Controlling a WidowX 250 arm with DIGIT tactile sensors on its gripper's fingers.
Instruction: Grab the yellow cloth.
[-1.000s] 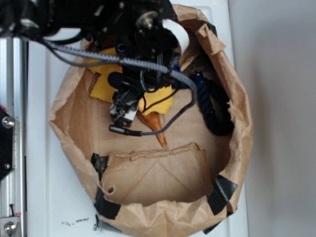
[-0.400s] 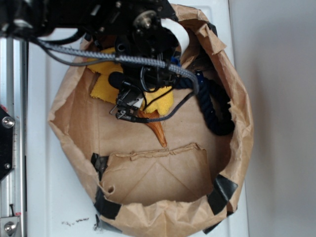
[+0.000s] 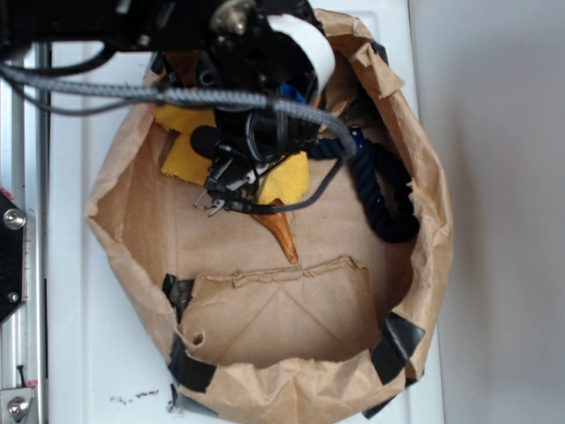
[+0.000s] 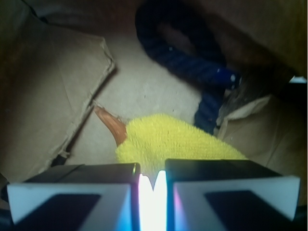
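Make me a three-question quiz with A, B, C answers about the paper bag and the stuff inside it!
1. Where is the dark blue rope?
A. inside the paper bag
B. on the white table outside the bag
C. hanging from the arm

2. What colour is the cloth in front of the gripper?
A. red
B. yellow
C. green

3. How do the jaws stand?
A. spread wide apart
B. almost together, only a thin gap
C. holding the rope

Answers: 1 A, the rope curves along the bag's inner wall. 2 B, the wrist view shows fuzzy yellow fabric. 3 B, the wrist view shows only a narrow bright slit between them.
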